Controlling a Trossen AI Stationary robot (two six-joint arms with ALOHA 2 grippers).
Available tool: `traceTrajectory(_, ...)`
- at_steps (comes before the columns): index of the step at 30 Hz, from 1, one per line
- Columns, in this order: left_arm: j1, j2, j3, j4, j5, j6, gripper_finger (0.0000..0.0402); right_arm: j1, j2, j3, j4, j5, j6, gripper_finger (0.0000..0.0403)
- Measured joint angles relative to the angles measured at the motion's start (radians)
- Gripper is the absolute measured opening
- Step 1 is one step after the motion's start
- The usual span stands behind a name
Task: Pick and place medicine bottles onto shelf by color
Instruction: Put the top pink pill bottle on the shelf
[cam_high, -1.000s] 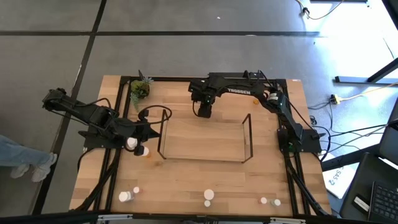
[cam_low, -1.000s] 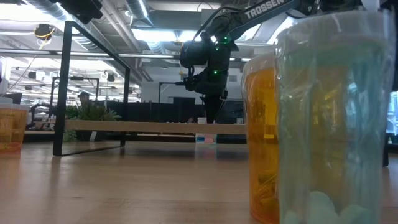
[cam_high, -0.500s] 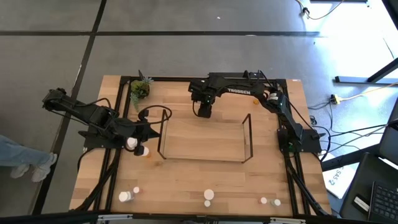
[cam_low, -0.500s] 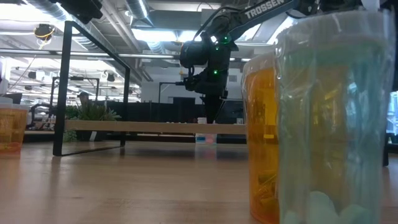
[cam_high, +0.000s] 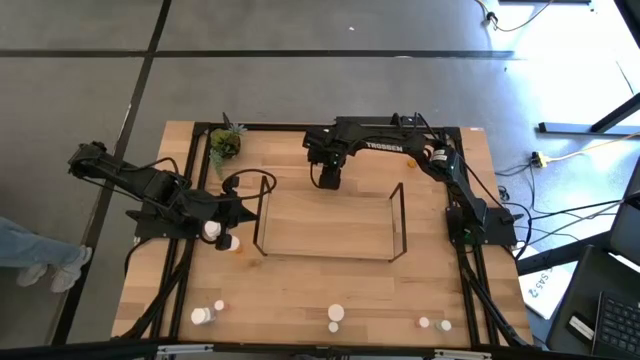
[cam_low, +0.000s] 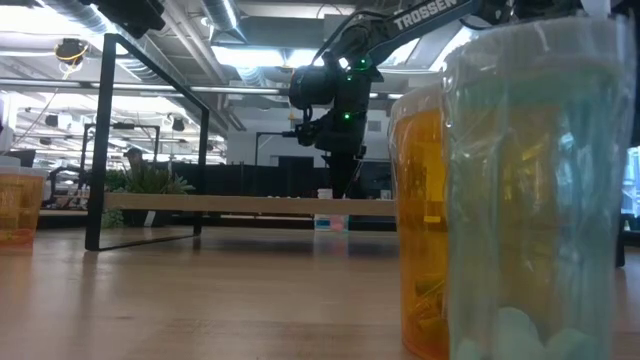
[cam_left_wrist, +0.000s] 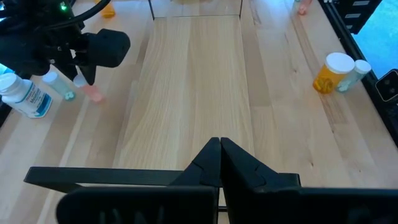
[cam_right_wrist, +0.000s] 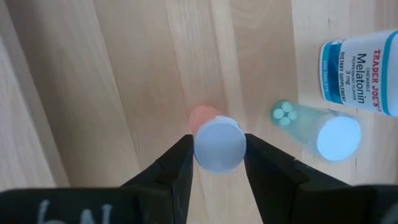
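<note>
A small pink bottle with a white cap stands behind the shelf, at the table's far side. My right gripper points down over it, shut on it. Right beside it stand a teal bottle and a white Melatonin bottle. My left gripper hovers shut and empty at the shelf's left end. The shelf, black wire end frames with a light wood surface, holds no bottle. My right gripper pinches the pink bottle's white cap between its two fingers, coming from above and pointing down. The pink body hangs upright below the cap. Whether its base rests on the table I cannot tell.
An orange bottle and a larger white one sit near my left arm. Several more bottles stand along the near edge; two of them, orange and teal, fill the low view. A potted plant stands far left.
</note>
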Motion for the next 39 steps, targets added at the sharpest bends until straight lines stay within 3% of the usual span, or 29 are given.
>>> traceTrajectory(6, 0.0, 0.0, 0.0, 0.0, 0.0, 0.0, 0.0, 0.0, 0.0, 0.0, 0.008, -0.069, -0.036, 0.0151)
traceTrajectory(15, 0.0, 0.0, 0.0, 0.0, 0.0, 0.0, 0.0, -0.002, 0.0, 0.0, 0.014, -0.043, -0.044, 0.019)
traceTrajectory(19, 0.0, 0.0, 0.0, 0.0, 0.0, 0.0, 0.0, -0.002, 0.0, 0.0, 0.014, -0.008, -0.039, 0.0192)
traceTrajectory(39, 0.0, 0.0, 0.0, 0.0, 0.0, 0.0, 0.0, -0.002, 0.023, -0.001, 0.04, -0.043, -0.038, 0.0193)
